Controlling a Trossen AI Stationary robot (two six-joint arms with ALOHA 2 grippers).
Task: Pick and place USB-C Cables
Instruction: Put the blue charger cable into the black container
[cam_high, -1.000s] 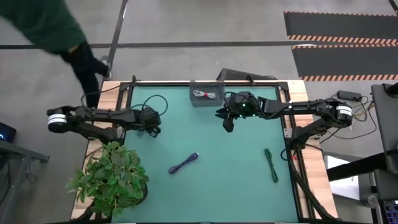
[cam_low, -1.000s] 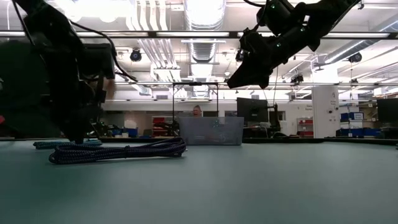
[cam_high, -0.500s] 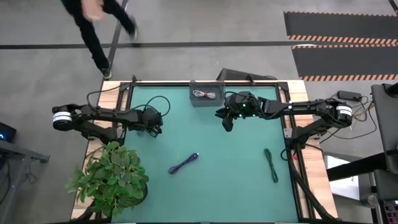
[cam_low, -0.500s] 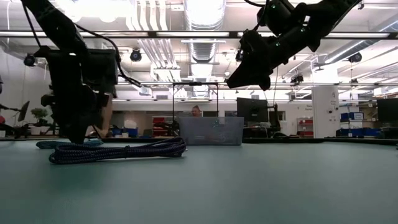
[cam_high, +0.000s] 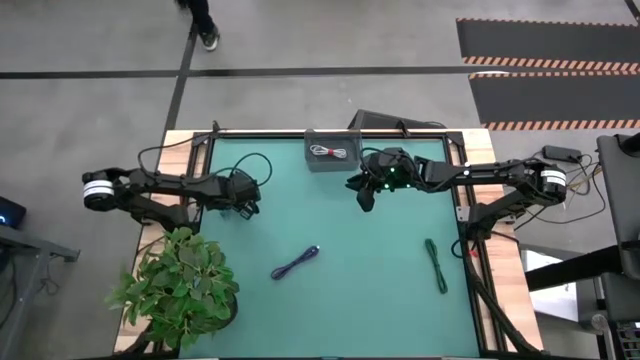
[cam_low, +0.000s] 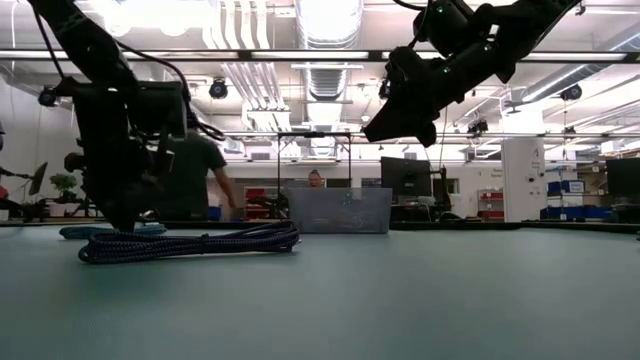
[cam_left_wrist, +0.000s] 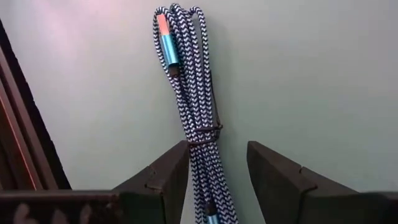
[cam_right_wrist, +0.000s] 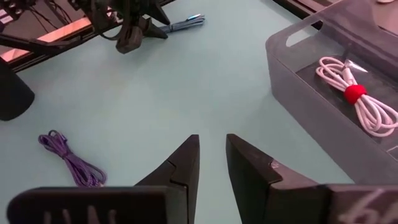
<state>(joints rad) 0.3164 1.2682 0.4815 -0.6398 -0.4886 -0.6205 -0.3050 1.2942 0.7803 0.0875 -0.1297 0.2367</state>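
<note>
The blue braided cable (cam_left_wrist: 189, 93) lies flat on the green mat near the table's left edge. My left gripper (cam_left_wrist: 217, 165) is open and low over it, one finger on each side of its tied middle; in the high view the gripper (cam_high: 243, 207) covers the cable. My right gripper (cam_high: 366, 196) hangs open by a narrow gap, high above the mat (cam_low: 400, 125), beside the grey tray (cam_high: 312, 162). The white cable with a red tie (cam_right_wrist: 354, 99) lies in the tray. The purple cable (cam_high: 295, 262) and the dark green cable (cam_high: 436, 264) lie on the mat. My left gripper straddles the blue cable at its tie (cam_left_wrist: 204, 132), coming from above with its fingers across the bundle. One finger (cam_left_wrist: 171, 171) stands right against the strands; I cannot tell whether it touches. The cable lies flat on the mat.
A potted plant (cam_high: 180, 285) stands at the near left corner, close to my left arm. My left arm's own black cable (cam_high: 250, 163) loops above the mat by the far left corner. A person (cam_low: 195, 175) walks in the room beyond the far edge. The mat's middle is open.
Both grippers have kept nearly still. The person beyond the table's far left corner has walked away from the table, toward the far side of the room.
</note>
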